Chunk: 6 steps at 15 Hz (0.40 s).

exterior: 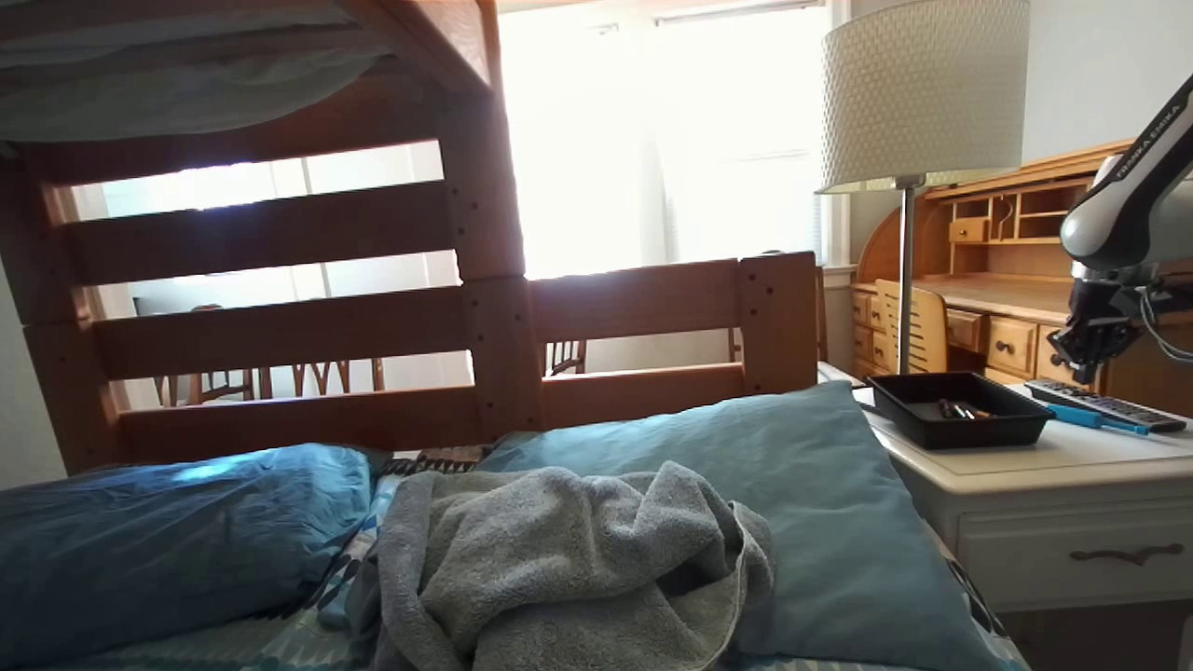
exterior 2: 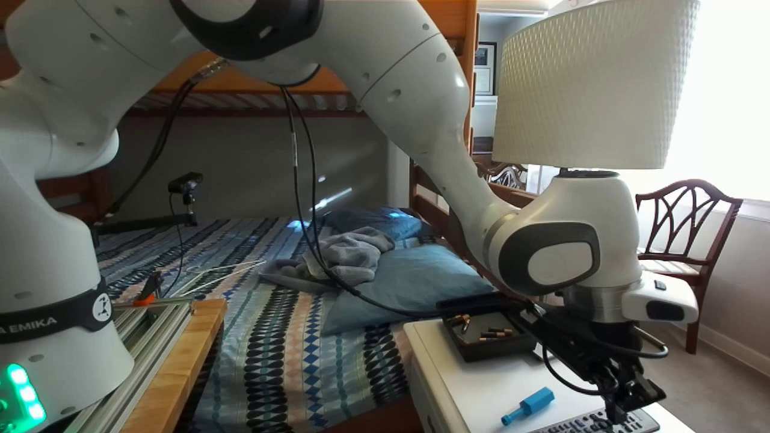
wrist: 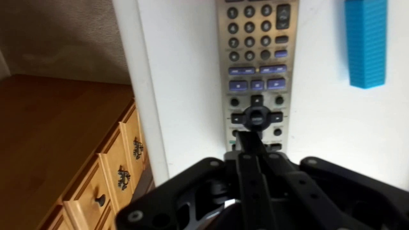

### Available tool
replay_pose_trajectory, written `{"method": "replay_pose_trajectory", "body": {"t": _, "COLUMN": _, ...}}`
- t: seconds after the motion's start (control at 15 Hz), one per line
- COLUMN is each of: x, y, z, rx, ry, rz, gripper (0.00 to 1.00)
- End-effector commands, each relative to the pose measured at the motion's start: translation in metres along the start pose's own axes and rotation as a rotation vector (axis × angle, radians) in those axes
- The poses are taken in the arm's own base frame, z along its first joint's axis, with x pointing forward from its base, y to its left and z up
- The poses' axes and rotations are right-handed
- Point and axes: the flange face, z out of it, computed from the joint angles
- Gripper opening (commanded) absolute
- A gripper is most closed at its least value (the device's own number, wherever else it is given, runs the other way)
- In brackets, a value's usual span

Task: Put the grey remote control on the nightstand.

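The grey remote control (wrist: 255, 92) lies flat, buttons up, on the pale top of the white nightstand (exterior: 988, 466). In an exterior view the near end of the remote control (exterior 2: 580, 426) reaches the bottom edge of the picture. My gripper (wrist: 250, 140) points down over the remote's lower part, just below its round arrow pad, hiding that end in the wrist view. Its fingers are together with nothing seen between them. In an exterior view the gripper (exterior: 1079, 371) appears slightly above the remote; whether a tip touches it I cannot tell.
Beside the remote lies a blue-handled tool (exterior 2: 535, 400). A black tray (exterior: 988, 433) holding several small batteries stands farther along the nightstand. A tall lamp (exterior: 904, 280) rises behind, a blue pillow (exterior: 820, 522) borders the nightstand, and the wooden desk (wrist: 48, 127) is beyond its edge.
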Motion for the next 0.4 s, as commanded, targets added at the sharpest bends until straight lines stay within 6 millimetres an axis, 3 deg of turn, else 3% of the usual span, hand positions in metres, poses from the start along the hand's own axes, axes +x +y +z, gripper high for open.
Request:
{"method": "replay_pose_trajectory", "body": {"t": 0.0, "x": -0.004, "y": 0.0, "z": -0.008, "rx": -0.008, "ry": -0.005, "rz": -0.007, "gripper": 0.27}}
{"method": "replay_pose_trajectory", "body": {"t": 0.13, "x": -0.002, "y": -0.004, "z": -0.012, "rx": 0.038, "ry": -0.006, "rz": -0.007, "gripper": 0.4}}
{"method": "replay_pose_trajectory", "body": {"t": 0.2, "x": 0.001, "y": -0.002, "z": -0.001, "rx": -0.006, "ry": 0.003, "rz": -0.006, "gripper": 0.46}}
{"method": "replay_pose_trajectory", "body": {"t": 0.27, "x": 0.002, "y": -0.003, "z": -0.001, "rx": -0.003, "ry": 0.003, "rz": -0.006, "gripper": 0.29}}
{"method": "replay_pose_trajectory", "body": {"t": 0.33, "x": 0.002, "y": -0.003, "z": 0.0, "rx": -0.005, "ry": 0.003, "rz": -0.007, "gripper": 0.35}}
